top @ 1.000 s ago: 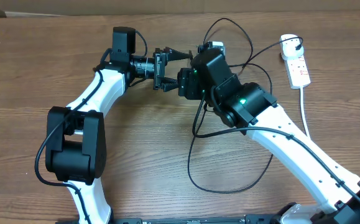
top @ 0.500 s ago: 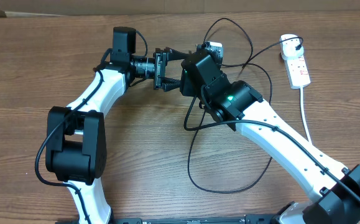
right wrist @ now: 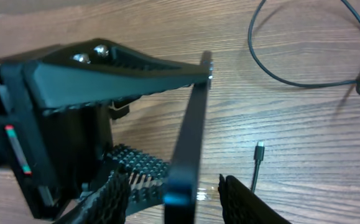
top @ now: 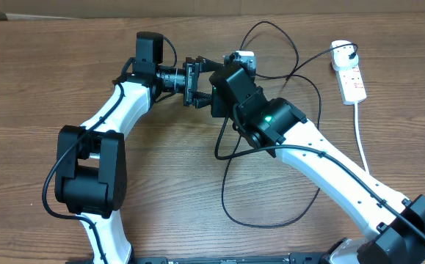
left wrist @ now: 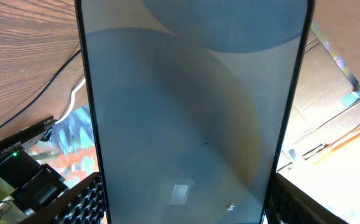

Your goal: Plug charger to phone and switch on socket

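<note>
Phone (left wrist: 192, 106) clamped in left claw (left wrist: 184, 202); right claw (right wrist: 180, 196) spread wide astride its edge.

Bright, even light throughout; the phone (left wrist: 192, 112) close-up looks soft, perhaps out of focus.

**Black, white and blue over brown wood grain**

The phone (left wrist: 192, 112) has a dull blue-grey screen patterned with large overlapping curves, paler blue near its top, inside a thin black bezel. Flanking the phone, my left claw (left wrist: 186, 208) shows black ribbed pads, and my right claw (right wrist: 173, 198) is the same studded black. The charger (top: 271, 220) is black. Its tip (right wrist: 259, 147) beside the phone is black with a silvery end. Seen from overhead, well right of the phone, the socket (top: 351, 77) is white with red markings. My left arm (top: 117, 110) and right arm (top: 344, 176) are white with black joints, and the right one carries a green light (top: 269, 118). The surface (top: 36, 73) under the phone is mid-brown with darker streaky grain.
</note>
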### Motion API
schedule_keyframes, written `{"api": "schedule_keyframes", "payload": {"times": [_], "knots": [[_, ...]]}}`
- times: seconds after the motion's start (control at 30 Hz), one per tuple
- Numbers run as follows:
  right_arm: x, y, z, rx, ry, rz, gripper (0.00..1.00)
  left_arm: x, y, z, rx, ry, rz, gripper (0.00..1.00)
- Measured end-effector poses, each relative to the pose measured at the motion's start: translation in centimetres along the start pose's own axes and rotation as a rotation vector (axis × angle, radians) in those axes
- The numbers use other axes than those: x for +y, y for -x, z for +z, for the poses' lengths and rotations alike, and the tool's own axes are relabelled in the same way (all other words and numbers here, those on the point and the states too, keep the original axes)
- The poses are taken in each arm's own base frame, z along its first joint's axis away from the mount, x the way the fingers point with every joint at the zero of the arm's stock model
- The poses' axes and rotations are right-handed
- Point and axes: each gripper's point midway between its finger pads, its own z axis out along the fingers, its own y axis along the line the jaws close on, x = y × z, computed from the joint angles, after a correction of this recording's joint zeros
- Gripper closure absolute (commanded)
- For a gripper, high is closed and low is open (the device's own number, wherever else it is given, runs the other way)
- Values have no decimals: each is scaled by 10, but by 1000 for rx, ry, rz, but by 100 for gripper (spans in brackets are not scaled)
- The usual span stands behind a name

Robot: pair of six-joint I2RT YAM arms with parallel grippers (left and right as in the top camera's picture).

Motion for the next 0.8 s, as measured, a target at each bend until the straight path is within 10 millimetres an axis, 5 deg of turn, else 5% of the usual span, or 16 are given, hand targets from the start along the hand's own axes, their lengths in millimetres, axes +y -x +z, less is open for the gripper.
{"api": "schedule_keyframes", "payload": {"times": [0.8], "knots": [[-1, -6, 8, 19, -14, -21, 82, 0, 1, 0, -4, 0, -8, 59]]}}
